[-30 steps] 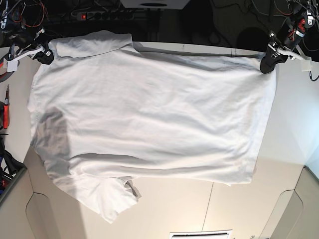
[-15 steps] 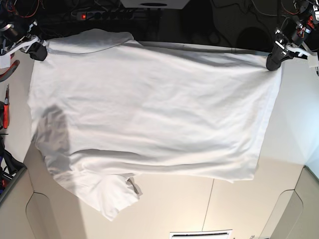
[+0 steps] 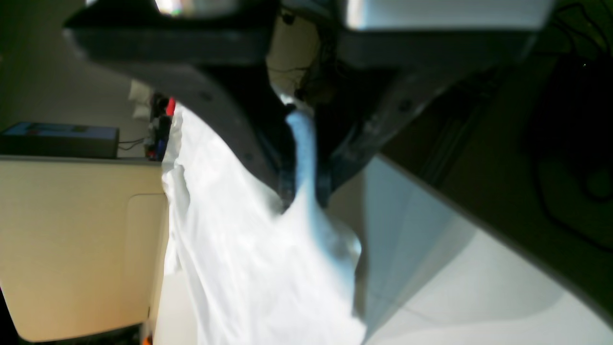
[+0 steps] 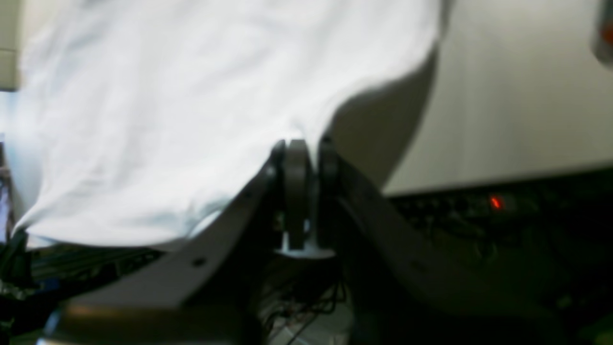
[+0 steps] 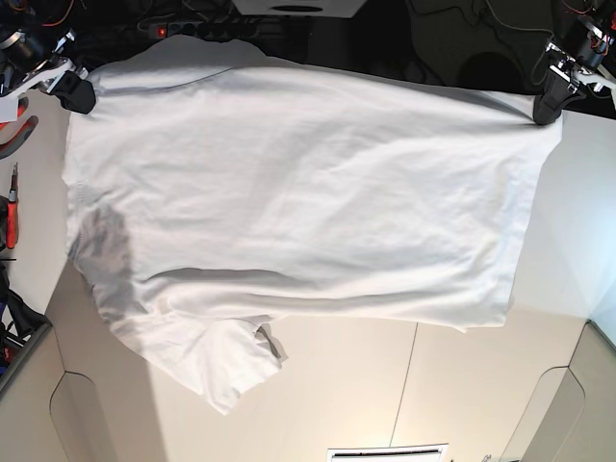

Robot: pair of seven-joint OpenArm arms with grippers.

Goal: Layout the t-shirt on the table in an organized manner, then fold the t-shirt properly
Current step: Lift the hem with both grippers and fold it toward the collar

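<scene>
Off-white and broad, the worktop (image 5: 481, 395) carries one thin dark seam toward the near edge, with cables and dark equipment behind its far side. Stretched across it is the t-shirt (image 5: 298, 202), spread wide between the two arms with its far edge pulled taut and one sleeve lying loose at the near left of the base view.

The left end effector (image 5: 549, 108) is clamped shut on the far corner of the cloth at the right of that view; its wrist camera shows a bunch of fabric pinched between the closed fingers (image 3: 249, 143). The right end effector (image 5: 75, 94) is likewise closed on the opposite far corner, and its own camera shows the hem caught in the narrow gap.

Compared with a second ago, both arms have carried their corners outward and toward the far edge, so the far hem now runs straighter and the body of the shirt has drawn flatter, with fewer wrinkles. I judge this to be the laying-out stage nearing its end; the near sleeve is crumpled and folding has not begun.
</scene>
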